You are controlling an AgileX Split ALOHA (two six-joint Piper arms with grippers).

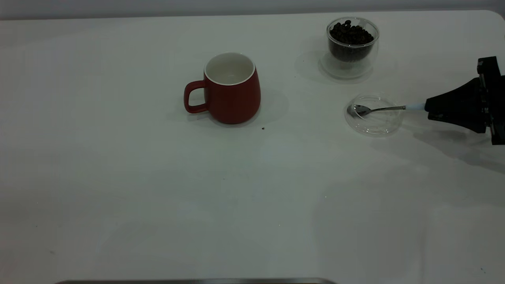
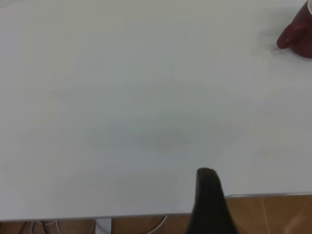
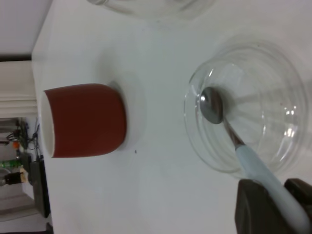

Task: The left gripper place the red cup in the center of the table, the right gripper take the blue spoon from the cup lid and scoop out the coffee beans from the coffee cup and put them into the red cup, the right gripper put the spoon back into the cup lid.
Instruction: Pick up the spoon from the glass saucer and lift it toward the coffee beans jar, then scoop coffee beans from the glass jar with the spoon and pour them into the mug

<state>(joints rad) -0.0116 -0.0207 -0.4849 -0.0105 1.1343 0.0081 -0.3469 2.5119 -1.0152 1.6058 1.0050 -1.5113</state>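
The right pincer (image 1: 428, 107) was squeezed shut on the blue handle of the spoon (image 1: 376, 109). The spoon's bowl sat in the cup lid (image 1: 374, 114), its long side pointing toward the red cup (image 1: 230, 88) mid-desk (image 1: 158, 197). The coffee cup (image 1: 352, 41) stood just behind the lid.

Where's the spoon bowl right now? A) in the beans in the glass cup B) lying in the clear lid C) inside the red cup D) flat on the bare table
B: the spoon has its metal bowl resting in the clear lid, while the right gripper has its jaws around the pale blue handle end; the red cup looks empty.
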